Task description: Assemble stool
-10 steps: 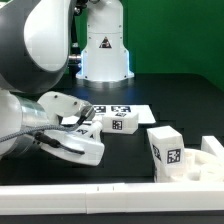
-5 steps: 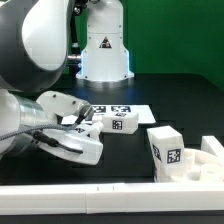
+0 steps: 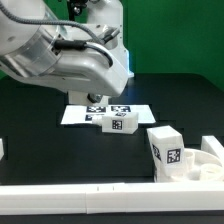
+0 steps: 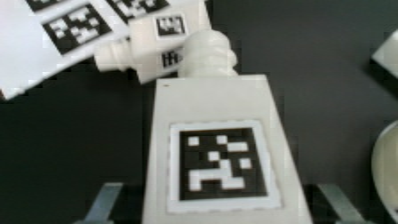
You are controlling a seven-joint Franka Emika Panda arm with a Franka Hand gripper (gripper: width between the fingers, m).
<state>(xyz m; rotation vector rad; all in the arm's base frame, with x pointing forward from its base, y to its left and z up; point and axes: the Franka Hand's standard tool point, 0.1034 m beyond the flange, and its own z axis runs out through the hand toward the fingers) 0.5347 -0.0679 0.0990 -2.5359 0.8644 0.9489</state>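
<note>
The claw (image 4: 217, 203) is clamped on a chunky white leg (image 4: 217, 130). In the wrist view its two dark fingers (image 4: 116, 205) press the block's opposite sides, the black-and-white tag faces the camera, and a rounded peg sticks out of the far end.

Just past that peg lies a second leg (image 4: 151, 55), tagged too, touching the edge of the marker board (image 4: 63, 30). From where I stand, in the exterior view, the arm (image 3: 70, 50) fills the upper left of the frame, lifted clear of the black table (image 3: 40, 150). Its bulk hides most of the claw and the held leg from this side.

The marker board (image 3: 80, 115) sits flat in the middle of the frame, and the second leg (image 3: 120, 122) rests at its near edge, slightly right of centre. A third leg (image 3: 167, 148) stands apart from it in the lower right, with a tag on its front face. Just beside that, at the right edge of the frame, is the round seat (image 3: 208, 160). A long white border rail (image 3: 100, 195) runs across the bottom of the frame, in front of everything.
</note>
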